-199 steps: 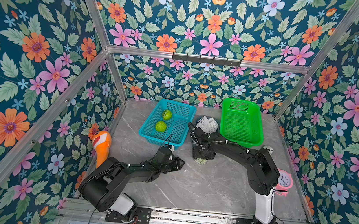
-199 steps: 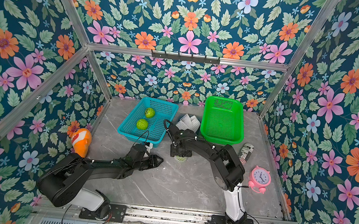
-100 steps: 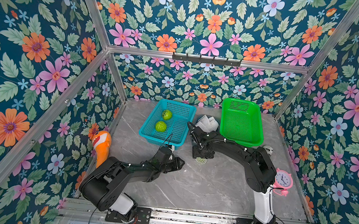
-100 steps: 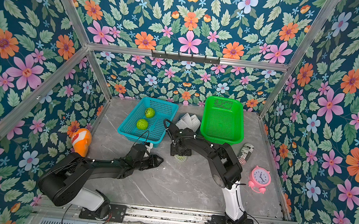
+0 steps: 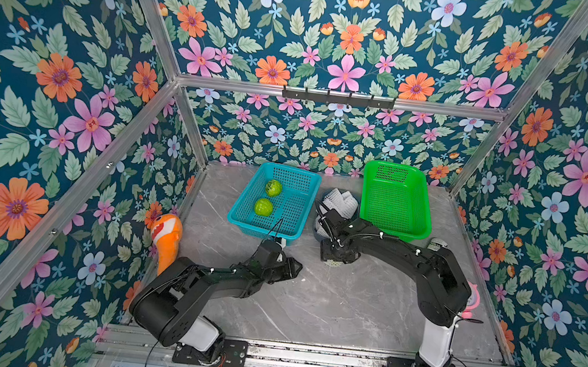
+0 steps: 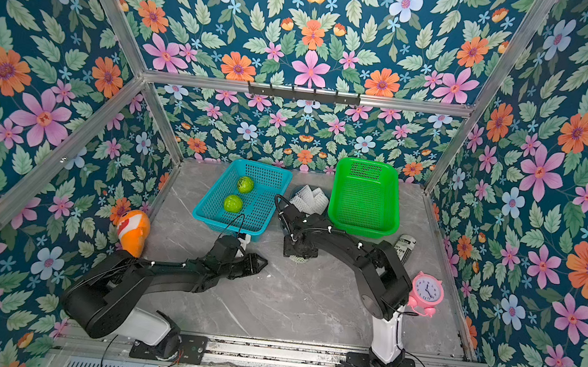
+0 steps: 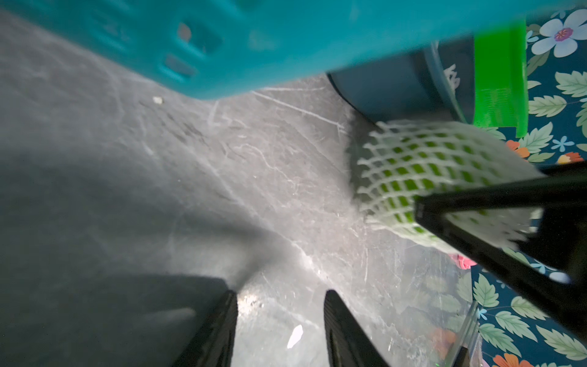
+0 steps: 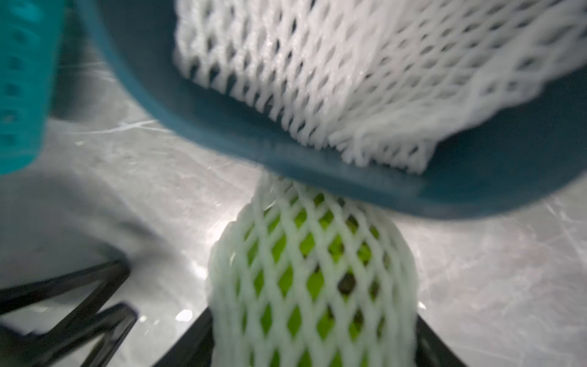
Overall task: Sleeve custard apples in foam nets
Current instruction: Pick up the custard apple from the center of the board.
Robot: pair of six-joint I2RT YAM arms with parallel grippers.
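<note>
While the right tool [image 5: 334,254] holds its load, step in hand: one fruit is netted and awaits set-down; two are still bare.
Right tool, state: jaws moderately wide, one on each flank of the sleeved custard apple [image 8: 311,286], apparently pressing the net. The fruit sits low, at or on the table [image 5: 327,308].
Axis of the sleeved custard apple: the net tube runs straight out from the right tool's palm. Its narrowed end points ahead, under the rim of the dark bowl [image 8: 206,120].
Left tool [image 7: 279,302], state: jaws partly apart with nothing between them, low over the table. The sleeved fruit lies ahead of it and off to one side, near but apart.
Nearer arm: the right one, already on the fruit. By my judgement the left tool need not assist.
Likely target, green basket [image 5: 414,235]: empty, just beside the right forearm, on the side away from the left tool. Reaching it would call for a lift clear of the bowl, then a swing back over the basket rim.
Remaining custard apples [image 5: 263,207]: two, in the teal basket [image 5: 243,220], ahead of the left tool.
Spare foam nets [image 5: 339,201]: heaped in the bowl, just ahead of the right tool.
Change against one second earlier: a slight shift of the right arm to the right. The sleeved fruit has moved with it; only the left arm occupies the same place in both top views.
</note>
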